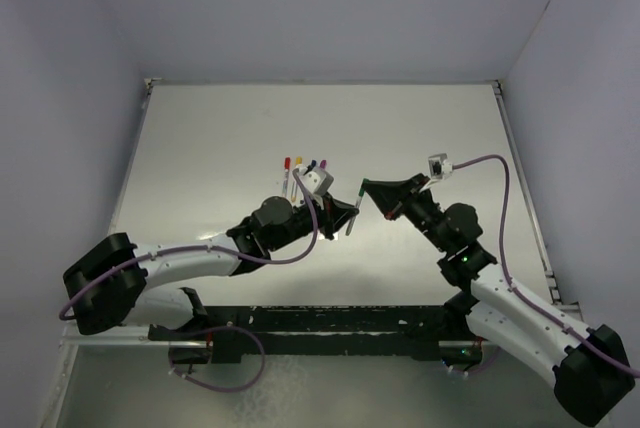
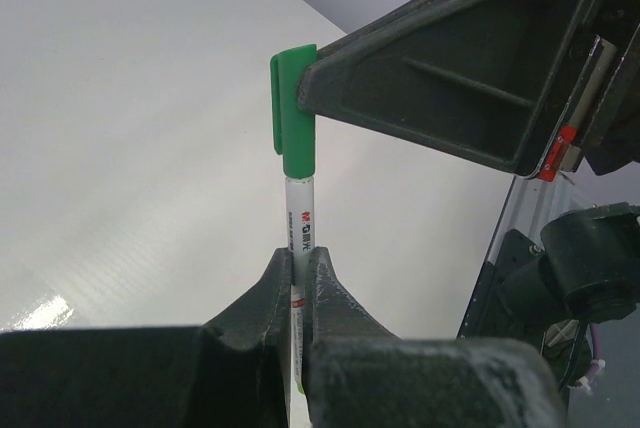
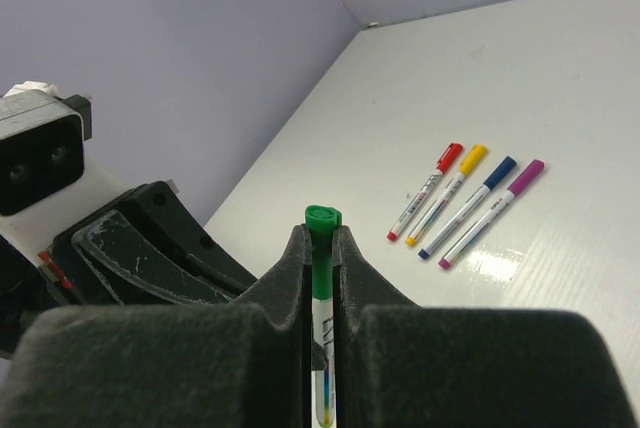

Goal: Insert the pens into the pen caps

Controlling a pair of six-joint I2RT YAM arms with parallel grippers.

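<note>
1. Four capped pens [image 3: 465, 207] lie side by side on the worktop [image 1: 220, 148], at 11 o'clock from the held pen. The fifth capping, likely the last, is in hand.
2. At mid-worktop, the left end effector [image 2: 300, 278] is closed on the pen barrel [image 2: 301, 213], and the right end effector [image 3: 320, 248] clamps the green cap [image 2: 293, 108] over its tip.
3. Whether the cap is fully seated I cannot tell. The next move probably calls for the right end effector to release the cap.
4. From their bases the left arm [image 1: 190, 260] reaches toward 2 o'clock and the right arm [image 1: 520, 313] toward 10 o'clock.
</note>
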